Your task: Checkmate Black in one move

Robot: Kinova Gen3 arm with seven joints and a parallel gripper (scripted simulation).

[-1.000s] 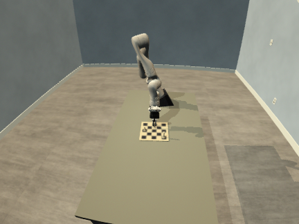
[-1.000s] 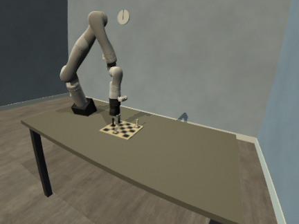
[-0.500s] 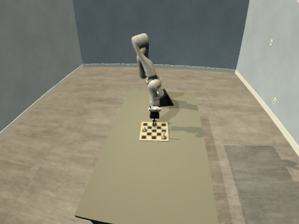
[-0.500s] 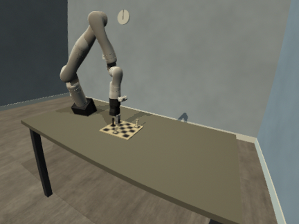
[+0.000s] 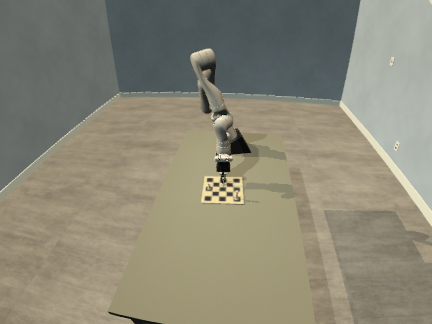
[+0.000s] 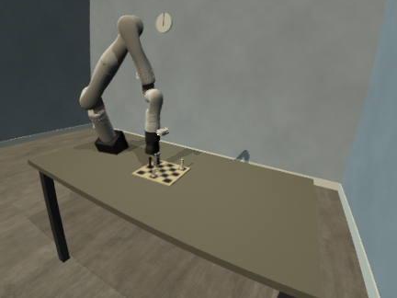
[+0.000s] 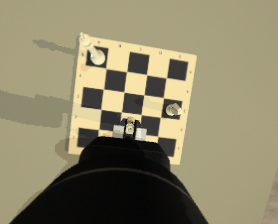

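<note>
Claw (image 7: 129,132) pinches a small pale chess piece (image 7: 130,123) above the robot's side of the chessboard (image 7: 186,95), which lies on an olive surface (image 5: 210,258). Two more pieces stand on the board. Wood-plank floor (image 5: 65,188) and blue-grey walls (image 5: 235,33) surround it.

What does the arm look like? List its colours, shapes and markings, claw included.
The arm is a chain of smooth, rounded, pale grey-beige tubes with bulbous joints, and it stands on a black wedge-shaped base. A thin ring marks the forearm. The wrist ends in a black block. The claw has small, square, light grey fingers. No cables show.
</note>
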